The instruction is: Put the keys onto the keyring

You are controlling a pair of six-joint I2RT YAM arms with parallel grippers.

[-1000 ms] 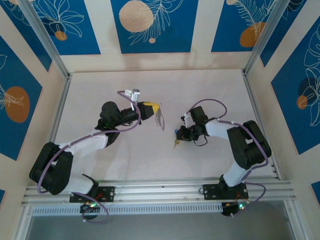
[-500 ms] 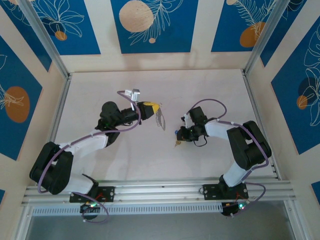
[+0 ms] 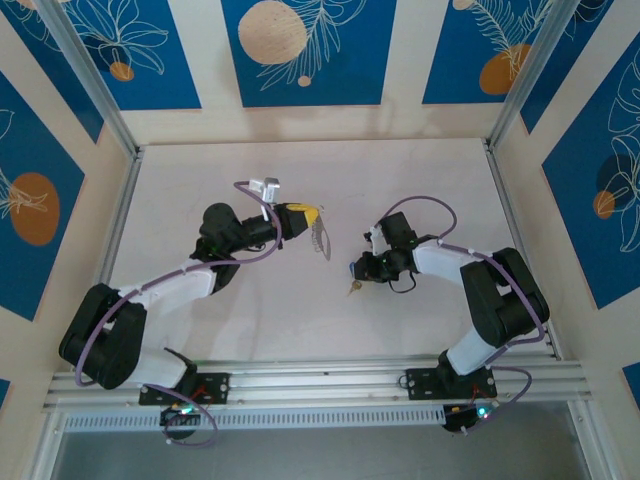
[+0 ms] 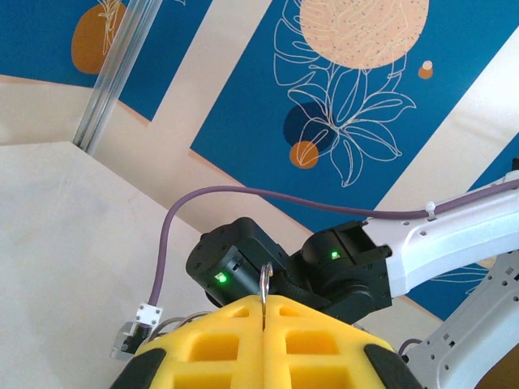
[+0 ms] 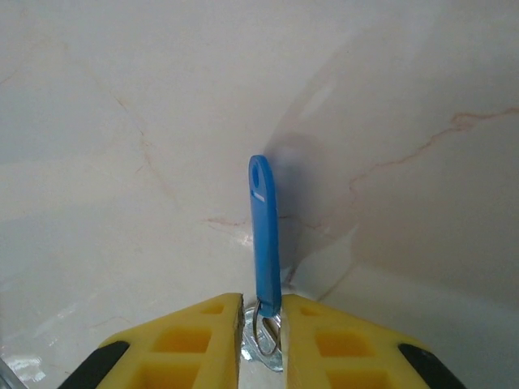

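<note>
Well, from above, the left tool [image 3: 310, 216] sat out over the middle of the surface [image 3: 300, 320], closed tight on the keyring [image 3: 320, 240], which stuck out past its tip towards the near edge. In the left wrist view the yellow pads [image 4: 219, 344] were pressed together with only a thin metal edge of the ring poking up from the seam between them. Across a small gap, the right tool [image 3: 357, 270] faced the left one, low over the surface, with the key [image 3: 352, 286] at its tip, just beside the ring but apart from it. The right wrist view showed the key's blue head [image 5: 264, 227] standing straight out from between the yellow fingers [image 5: 203, 340], and a little wire loop at its base tucked down in the slot. Those jaws stood only a narrow slit apart, one on each side of the key. I could not tell whether they were actually pinching it or just flanking it. The blue end pointed at the pale surface, close to it.
</note>
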